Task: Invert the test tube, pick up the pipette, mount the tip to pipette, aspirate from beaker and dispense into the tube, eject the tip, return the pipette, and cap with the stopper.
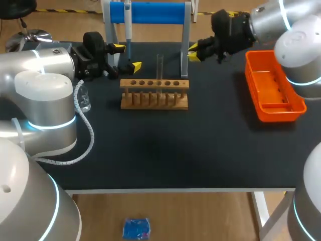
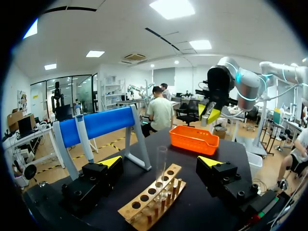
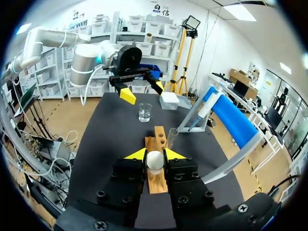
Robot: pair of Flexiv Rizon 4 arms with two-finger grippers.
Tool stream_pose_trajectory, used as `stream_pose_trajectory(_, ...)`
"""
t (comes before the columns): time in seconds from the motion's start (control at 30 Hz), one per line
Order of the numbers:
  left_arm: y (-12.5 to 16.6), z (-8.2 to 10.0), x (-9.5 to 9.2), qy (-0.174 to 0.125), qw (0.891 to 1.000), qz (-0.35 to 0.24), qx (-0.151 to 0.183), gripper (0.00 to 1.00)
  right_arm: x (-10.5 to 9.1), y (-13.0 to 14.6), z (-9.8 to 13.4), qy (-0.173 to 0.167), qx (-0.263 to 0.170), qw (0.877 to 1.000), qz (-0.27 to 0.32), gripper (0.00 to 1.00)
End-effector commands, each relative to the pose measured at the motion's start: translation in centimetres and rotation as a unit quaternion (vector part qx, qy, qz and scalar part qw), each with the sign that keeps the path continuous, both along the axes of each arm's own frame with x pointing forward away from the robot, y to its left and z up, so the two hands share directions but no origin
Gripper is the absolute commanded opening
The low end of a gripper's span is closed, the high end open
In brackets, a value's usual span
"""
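Black matting covers the table (image 1: pixel 165 150), and a wooden rack (image 1: pixel 154 94) stands near its middle. The test tube (image 1: pixel 160 65) is upright in one of the rack's middle holes, open end up. Behind the rack is a stand (image 1: pixel 150 12) with a blue crossbar, and the pipette (image 1: pixel 128 27) hangs from it above the rack's left end. Well off the rack's right end lies an orange tray (image 1: pixel 273 93). Past the rack's left end a small clear beaker (image 1: pixel 84 100) sits on the matting, partly behind the left arm. The right wrist view shows a white box (image 3: pixel 170 100) just beside the beaker.

The left gripper (image 1: pixel 126 56) hangs just behind the rack's left end. Its yellow-tipped fingers are spread wide and hold nothing. From its own wrist view the tube shows ahead, in the gap between the fingers, touching neither.

The right gripper (image 3: pixel 155 154) is behind the rack's right end, close to the stand's leg. Its fingers are closed from both sides on a white round stopper (image 3: pixel 155 160). In its wrist view the rack runs lengthwise ahead of the fingers, with the tube standing in it.
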State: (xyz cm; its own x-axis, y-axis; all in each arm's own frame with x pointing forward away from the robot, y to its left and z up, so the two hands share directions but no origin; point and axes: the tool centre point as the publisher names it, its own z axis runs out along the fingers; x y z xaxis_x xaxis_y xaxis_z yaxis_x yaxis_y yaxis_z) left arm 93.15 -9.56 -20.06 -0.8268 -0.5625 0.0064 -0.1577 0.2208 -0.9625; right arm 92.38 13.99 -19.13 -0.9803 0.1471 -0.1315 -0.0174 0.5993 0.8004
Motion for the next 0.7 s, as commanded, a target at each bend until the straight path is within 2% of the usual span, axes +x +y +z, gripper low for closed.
stream_pose_trajectory(0.03, -0.1, 0.0, 0.0, 0.0, 1.0, 0.001, 0.0, 1.0, 1.7, 2.1, -0.4, 0.006, -0.016, 1.0, 0.004, 0.0)
stream_pose_trajectory(0.27, -0.1, 0.0, 0.0, 0.0, 1.0, 0.001, 0.0, 1.0, 2.6, 3.8, -0.5, 0.007, -0.015, 1.0, 0.011, 0.0)
stream_pose_trajectory(0.43, -0.1, 0.0, 0.0, 0.0, 1.0, 0.001, 0.0, 1.0, 3.0, 4.7, -0.7, 0.02, -0.003, 0.999, 0.036, 0.0)
stream_pose_trajectory(0.7, -0.1, 0.0, 0.0, 0.0, 1.0, 0.001, 0.0, 1.0, 3.3, 5.5, -0.7, 0.02, -0.004, 0.998, 0.067, 0.0)
